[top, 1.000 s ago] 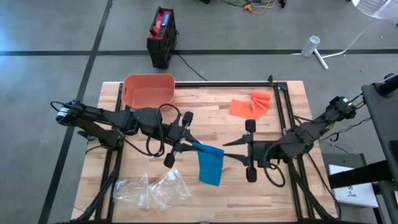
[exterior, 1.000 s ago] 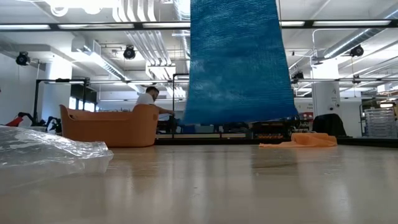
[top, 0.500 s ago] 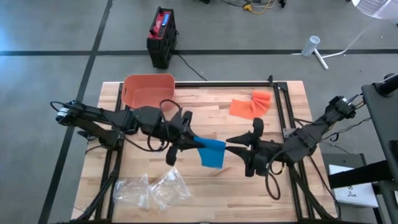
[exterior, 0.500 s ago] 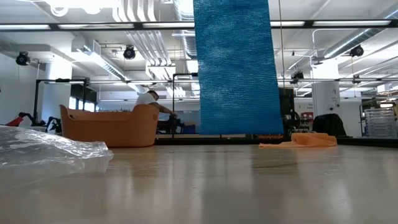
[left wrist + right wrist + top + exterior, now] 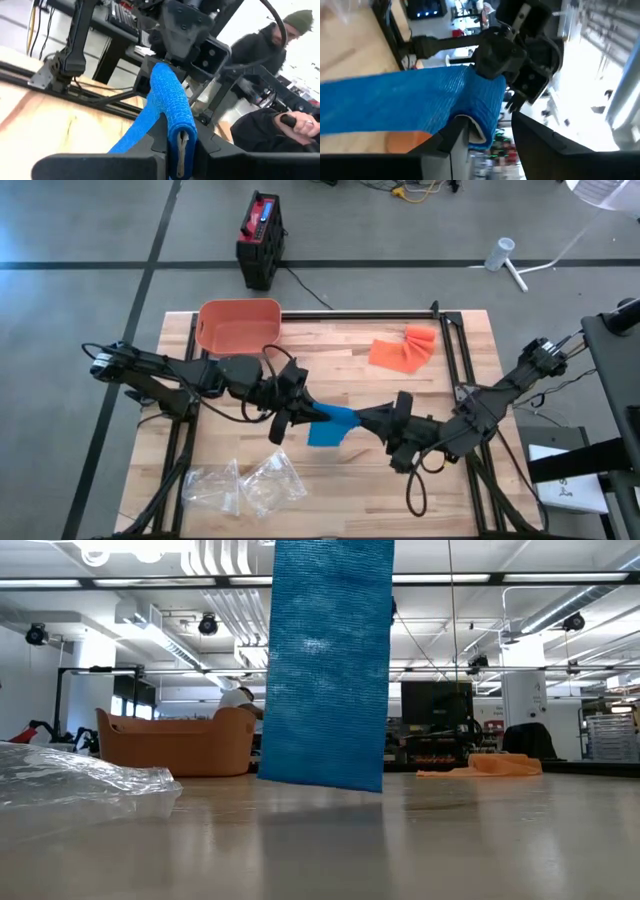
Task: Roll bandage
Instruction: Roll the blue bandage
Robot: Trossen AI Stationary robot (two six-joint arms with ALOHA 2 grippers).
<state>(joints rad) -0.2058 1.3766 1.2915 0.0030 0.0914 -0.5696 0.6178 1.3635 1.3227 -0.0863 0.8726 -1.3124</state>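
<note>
A blue bandage [image 5: 328, 426] of crinkled, woven elastic cloth is hanging in the air over the middle of the bench [image 5: 330, 490], stretched between the two arms, with its loose tail dropping toward the planks; in the low view its lower edge [image 5: 320, 780] is hanging at a slant just above the wood. The left end effector [image 5: 300, 410] is pressing its fingers together on one folded end of the bandage [image 5: 172, 117]. The right end effector [image 5: 372, 420] is meeting the other end, where the cloth is lying folded over one finger [image 5: 455, 137], while the second finger [image 5: 540, 145] is standing apart from it.

The bench is made of pale wooden strips with a dark metal frame. An orange rounded plastic tub [image 5: 238, 324] is sitting at its far left edge, a crumpled orange cloth [image 5: 403, 348] far right, and clear crinkled plastic bags [image 5: 245, 485] near the front left. The front right of the bench is lying bare. A person in dark clothing [image 5: 272, 45] is showing beyond the bench.
</note>
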